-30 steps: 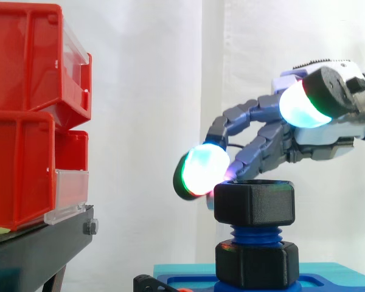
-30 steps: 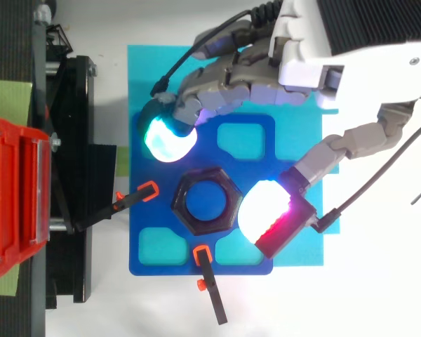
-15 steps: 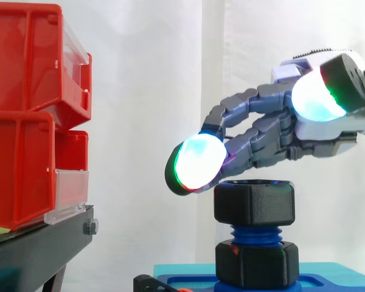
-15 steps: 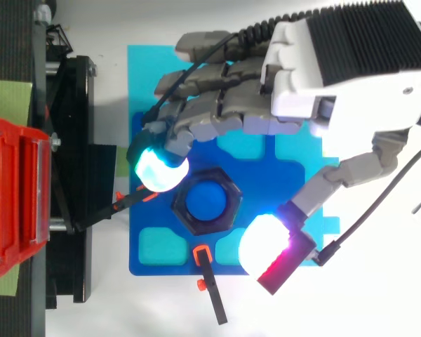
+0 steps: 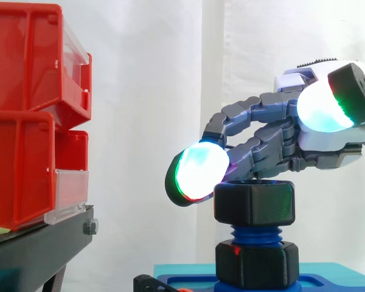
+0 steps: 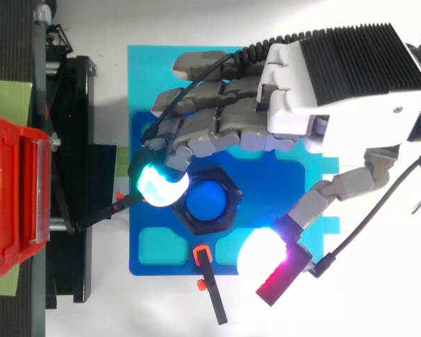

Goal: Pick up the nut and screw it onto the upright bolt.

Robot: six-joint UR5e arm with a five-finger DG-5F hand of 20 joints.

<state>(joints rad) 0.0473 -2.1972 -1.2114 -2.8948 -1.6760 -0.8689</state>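
Note:
A black hex nut (image 5: 254, 204) sits on top of the upright blue bolt (image 5: 254, 234), whose blue end shows through the nut's hole (image 6: 210, 201). A second black hex piece (image 5: 255, 264) sits at the bolt's foot on the dark blue base plate (image 6: 284, 182). My hand (image 6: 337, 77) hovers over the nut, open with its fingers loosely spread. One glowing cyan fingertip (image 5: 198, 173) rests against the nut's upper left edge. The thumb pad (image 6: 263, 256) is clear of the nut and, in the side view, well above it (image 5: 322, 109).
Red bins (image 5: 24, 109) stand stacked on a black stand (image 5: 36, 249) at the left. The base plate lies on a cyan mat (image 6: 144, 77). Two black clamps with orange tips (image 6: 202, 254) reach onto the plate from the left and the front.
My hand has moved toward the front across the plate until its fingers are close to the nut's far side. The cyan fingertip came down beside the nut's left edge and the thumb swung further from the nut.

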